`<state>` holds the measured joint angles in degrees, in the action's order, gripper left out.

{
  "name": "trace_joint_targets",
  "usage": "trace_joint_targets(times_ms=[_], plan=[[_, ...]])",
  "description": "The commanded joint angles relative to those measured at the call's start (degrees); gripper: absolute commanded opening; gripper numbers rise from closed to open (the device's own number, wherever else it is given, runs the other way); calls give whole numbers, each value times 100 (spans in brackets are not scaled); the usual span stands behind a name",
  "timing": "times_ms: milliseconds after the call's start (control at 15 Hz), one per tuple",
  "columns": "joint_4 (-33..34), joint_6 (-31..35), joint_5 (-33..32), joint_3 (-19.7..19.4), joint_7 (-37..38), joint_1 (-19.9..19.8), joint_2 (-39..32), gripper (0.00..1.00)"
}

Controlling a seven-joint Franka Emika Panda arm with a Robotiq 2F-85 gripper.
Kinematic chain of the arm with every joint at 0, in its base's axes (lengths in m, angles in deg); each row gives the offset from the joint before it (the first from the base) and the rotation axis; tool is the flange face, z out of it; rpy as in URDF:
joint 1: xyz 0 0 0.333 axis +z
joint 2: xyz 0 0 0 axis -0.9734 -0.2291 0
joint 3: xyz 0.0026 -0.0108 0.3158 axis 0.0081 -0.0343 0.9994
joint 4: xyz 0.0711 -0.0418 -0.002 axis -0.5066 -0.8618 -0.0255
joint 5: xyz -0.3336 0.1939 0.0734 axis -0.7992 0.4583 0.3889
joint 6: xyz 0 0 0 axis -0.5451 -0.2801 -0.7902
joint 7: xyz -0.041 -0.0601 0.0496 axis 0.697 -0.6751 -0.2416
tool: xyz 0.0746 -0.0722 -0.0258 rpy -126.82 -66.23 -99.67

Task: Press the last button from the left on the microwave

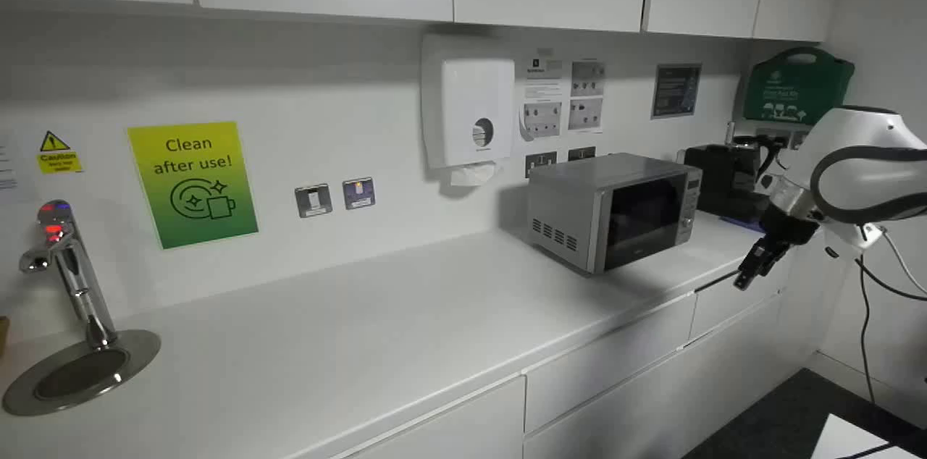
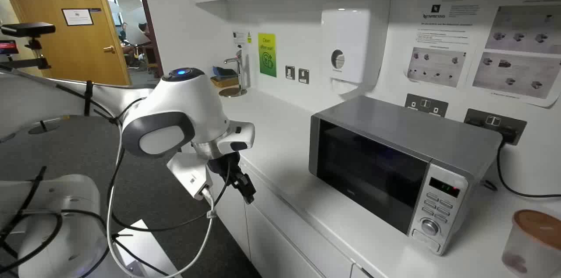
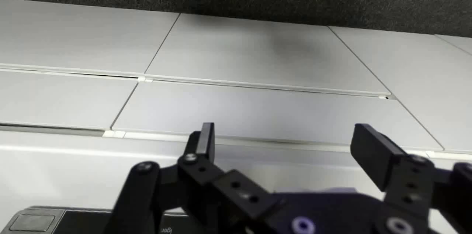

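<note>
The black, two-fingered gripper [image 3: 283, 134] is hanging, jaws apart, holding nothing, well away from the silver-grey, boxy, glass-fronted microwave [image 2: 405, 172]. Approaching its oblong silver buttons [image 2: 443, 211] (nothing is touching them) is seemingly the step, probably requiring closed jaws next.

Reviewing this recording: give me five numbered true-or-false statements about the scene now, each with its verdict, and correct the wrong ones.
1. The gripper is open. True: the wrist view shows a wide gap between its jaws.
2. The microwave stands on the countertop. True.
3. The front of the microwave hangs wide open. False: its door is shut.
4. The microwave's display is lit. True, though its digits are too small to read surely.
5. The gripper is touching the microwave. False: it hangs apart from it in both exterior views.
</note>
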<state>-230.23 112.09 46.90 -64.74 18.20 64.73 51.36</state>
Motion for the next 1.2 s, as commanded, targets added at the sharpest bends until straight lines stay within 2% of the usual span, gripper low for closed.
trace_joint_targets(times_ms=[0,733,867,1133], plan=[[10,-20,56,52,-36,-45,-14,100],[9,-21,57,53,-37,-45,-49,100],[13,758,320,-90,231,-32,-56,100],[391,1140,1054,-237,720,23,-394,100]])
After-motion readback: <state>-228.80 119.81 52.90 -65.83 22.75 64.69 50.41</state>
